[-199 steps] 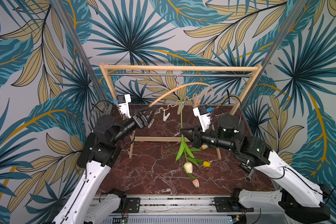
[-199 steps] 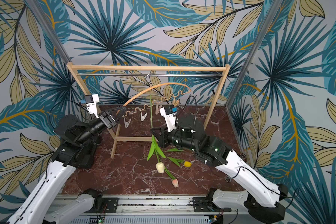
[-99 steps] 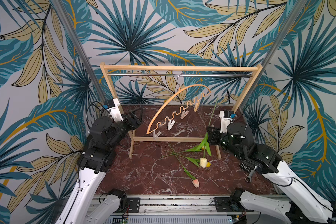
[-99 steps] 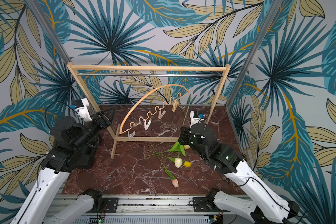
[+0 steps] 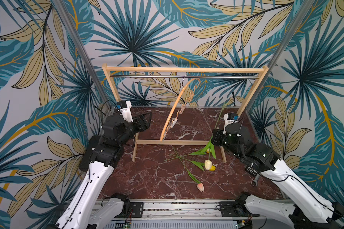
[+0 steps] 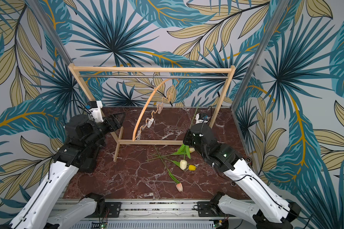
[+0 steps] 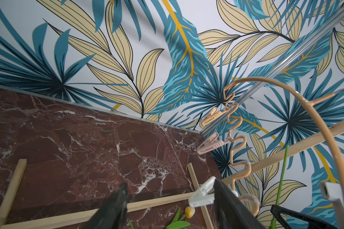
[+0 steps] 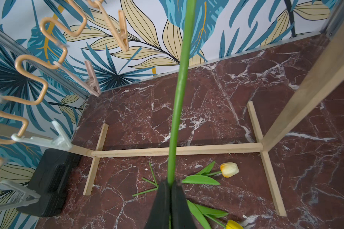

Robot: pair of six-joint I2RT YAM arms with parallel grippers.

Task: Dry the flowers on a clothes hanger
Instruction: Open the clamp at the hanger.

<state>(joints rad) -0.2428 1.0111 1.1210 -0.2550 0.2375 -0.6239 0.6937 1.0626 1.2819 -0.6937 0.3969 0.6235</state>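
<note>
Both my arms have pulled back, and the light wooden arched hanger (image 5: 172, 113) has swung nearly edge-on. Up front, a pink tulip (image 5: 200, 187) and a yellow tulip (image 5: 212, 168) lie on the dark red marble table (image 5: 147, 178). My right pincer (image 8: 169, 183) is clenched on the green stem of the cream-white tulip (image 5: 207, 164), head dangling. My left pincer (image 7: 169, 183) gapes empty just beside a white clothespin (image 7: 202, 195). Pinning the first flower, I reckon: left must squeeze that pin open, right feeds the stem in. Farthest back, the wooden rack (image 5: 183, 69) carries the hanger.
</note>
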